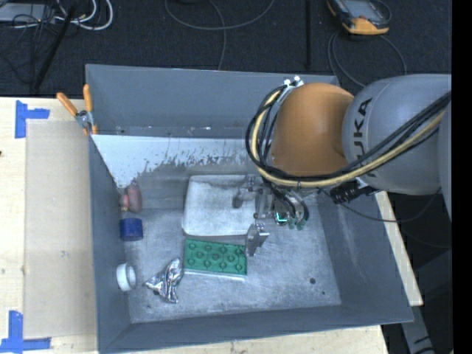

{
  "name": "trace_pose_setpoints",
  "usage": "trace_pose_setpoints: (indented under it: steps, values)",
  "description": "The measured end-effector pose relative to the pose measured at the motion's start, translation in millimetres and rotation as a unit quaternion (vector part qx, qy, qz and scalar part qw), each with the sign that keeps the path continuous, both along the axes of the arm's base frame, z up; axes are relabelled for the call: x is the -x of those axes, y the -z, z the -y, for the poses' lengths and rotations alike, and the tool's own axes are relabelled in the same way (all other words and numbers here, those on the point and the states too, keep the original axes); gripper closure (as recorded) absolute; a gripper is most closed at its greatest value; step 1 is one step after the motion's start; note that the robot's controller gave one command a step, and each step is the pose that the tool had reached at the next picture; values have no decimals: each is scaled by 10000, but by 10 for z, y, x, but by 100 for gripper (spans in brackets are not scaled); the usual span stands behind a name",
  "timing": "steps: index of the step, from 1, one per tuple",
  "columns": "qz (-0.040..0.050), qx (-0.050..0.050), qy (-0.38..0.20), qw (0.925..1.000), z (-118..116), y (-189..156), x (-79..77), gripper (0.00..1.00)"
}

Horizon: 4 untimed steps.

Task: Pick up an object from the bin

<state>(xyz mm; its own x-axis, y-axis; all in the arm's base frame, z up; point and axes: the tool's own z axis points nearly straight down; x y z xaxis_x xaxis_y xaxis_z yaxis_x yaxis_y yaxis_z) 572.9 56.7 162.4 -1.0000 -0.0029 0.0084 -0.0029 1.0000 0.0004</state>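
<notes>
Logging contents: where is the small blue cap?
In the camera view, the blue cap lies by the bin's left wall, between the pinkish lump above and the white cap below.

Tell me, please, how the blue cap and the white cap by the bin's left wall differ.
The blue cap is dark, the white cap pale. The blue cap lies farther back; the white cap sits nearer the front, beside crumpled foil. Both are small and round.

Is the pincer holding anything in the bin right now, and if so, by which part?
Cannot tell. The pincer sits low at the upper right corner of the green studded plate, beside the white tray, but no grip on either shows.
</notes>
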Motion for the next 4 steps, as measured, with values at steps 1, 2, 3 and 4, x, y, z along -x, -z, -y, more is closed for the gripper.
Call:
trace_pose_setpoints:
  steps: [1,2,3,4]
  values:
    - [55,-8,-458,9989,172,917,324,0]
    - [40,-7,-448,9990,175,894,322,100]
    - [69,-2,-1632,9866,256,-340,439,100]
    - [69,-4,-2870,9579,400,-1272,622,100]
